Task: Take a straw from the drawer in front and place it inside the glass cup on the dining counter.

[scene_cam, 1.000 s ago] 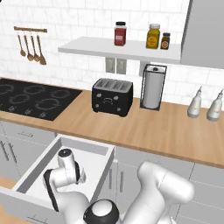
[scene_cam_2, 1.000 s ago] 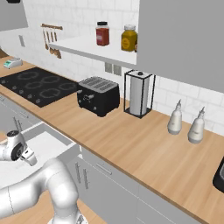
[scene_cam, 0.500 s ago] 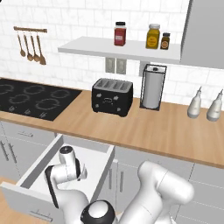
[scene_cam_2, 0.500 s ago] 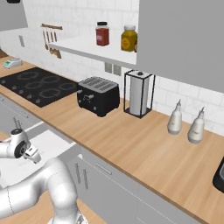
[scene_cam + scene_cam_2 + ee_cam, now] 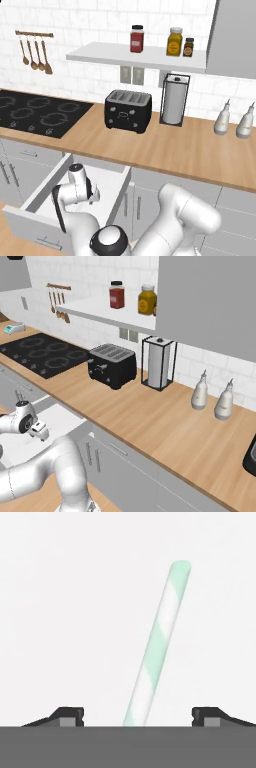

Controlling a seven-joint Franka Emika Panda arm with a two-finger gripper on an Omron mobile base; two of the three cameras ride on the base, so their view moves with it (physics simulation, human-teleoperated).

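Step in hand: pick straw [image 5: 159, 643] from drawer [image 5: 114, 181]; judged early in task, nothing lifted yet.
Drawer: pulled out below the wall-side bench [image 5: 165, 147]; white floor bare apart from the straw in hand view.
Straw: mint/white stripes, lies flat on drawer floor, runs between the finger tips [image 5: 67, 714] and away from cam, leaning slightly right.
Gripper [image 5: 137, 717]: low inside drawer, pointing down. Jaws spread wide, one tip each side of the straw, neither touching it; nothing pinched.
Arm pos.: wrist sits over drawer interior in left base view [image 5: 80, 187]; also at left edge of right base view [image 5: 27, 423].
Alignment: straw is approx. centred between tips, slightly right of mid at its far end. Judgement: OK to close as is; a small roll to square the pads to the straw axis would give a cleaner pinch.
Closing advice: stay low enough that pads meet the tube at mid-height; close slowly, light force, since a thin tube probably rolls or crushes.
Risk: tips scraping drawer floor; straw skidding out sideways if one pad lands first.
After grip: lift straight up clear of drawer walls before swinging away.
Bench items: toaster [image 5: 127, 110], towel holder [image 5: 173, 100]; not involved.
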